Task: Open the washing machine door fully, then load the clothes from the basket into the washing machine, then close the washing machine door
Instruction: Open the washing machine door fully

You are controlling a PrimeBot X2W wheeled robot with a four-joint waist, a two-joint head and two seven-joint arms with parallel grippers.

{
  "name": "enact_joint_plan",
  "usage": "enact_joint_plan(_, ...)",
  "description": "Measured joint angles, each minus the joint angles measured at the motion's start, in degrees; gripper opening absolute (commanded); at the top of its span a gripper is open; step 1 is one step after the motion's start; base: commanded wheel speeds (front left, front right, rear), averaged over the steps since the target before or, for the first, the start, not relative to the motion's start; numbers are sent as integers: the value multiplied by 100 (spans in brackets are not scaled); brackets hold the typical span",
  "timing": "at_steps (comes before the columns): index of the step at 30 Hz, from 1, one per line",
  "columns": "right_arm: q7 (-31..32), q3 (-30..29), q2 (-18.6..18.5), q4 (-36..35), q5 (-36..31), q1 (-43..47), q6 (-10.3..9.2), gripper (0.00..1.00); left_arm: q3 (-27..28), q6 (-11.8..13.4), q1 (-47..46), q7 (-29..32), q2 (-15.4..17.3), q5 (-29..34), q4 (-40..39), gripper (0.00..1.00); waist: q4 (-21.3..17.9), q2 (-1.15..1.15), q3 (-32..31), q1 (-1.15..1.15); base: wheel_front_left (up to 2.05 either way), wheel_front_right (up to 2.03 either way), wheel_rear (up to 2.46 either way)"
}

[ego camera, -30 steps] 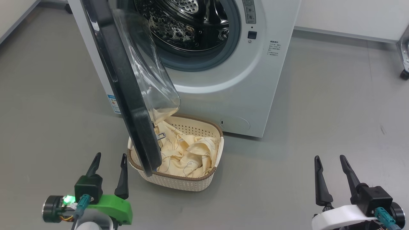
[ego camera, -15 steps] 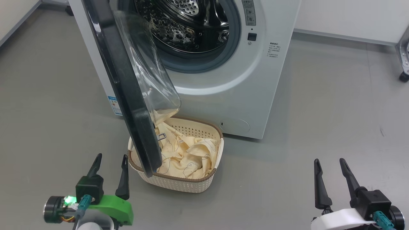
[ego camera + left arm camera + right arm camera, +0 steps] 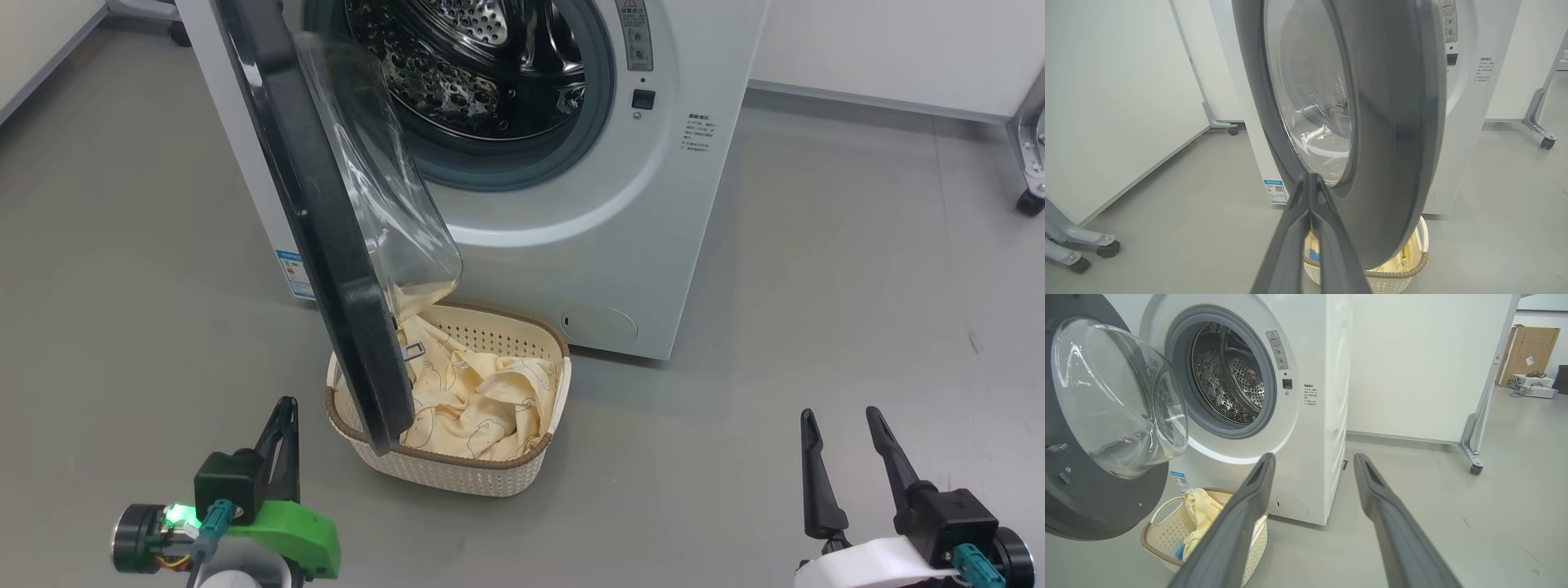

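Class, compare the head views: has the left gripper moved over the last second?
Yes. The left gripper has shut, its fingers meeting on nothing, while its body keeps its place left of the basket.

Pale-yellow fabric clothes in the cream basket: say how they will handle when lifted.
The crumpled pale-yellow fabric clothes lie in soft folds, so probably floppy. They look thin, likely light. Heaped together in the cream perforated plastic basket, several may come up tangled.

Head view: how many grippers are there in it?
2. The left gripper is at the lower left, jaws shut, left of the basket. The right gripper is at the lower right, jaws open.
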Motion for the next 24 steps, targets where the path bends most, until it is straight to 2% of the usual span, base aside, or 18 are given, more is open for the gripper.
enact_joint_plan(13,0,-110,93,-5,-98,85,63,100,202,-41,-31,0,-15,33,-252,0,19,0,14,0,0,0,0)
enact_joint_plan(18,0,-141,122,-10,-137,85,101,100,405,-12,-309,0,-24,46,-808,0,38,0,27,0,0,0,0)
enact_joint_plan(24,0,-164,151,-20,-157,84,146,100,559,66,-950,-2,-30,348,-1905,0,56,0,29,0,0,0,0)
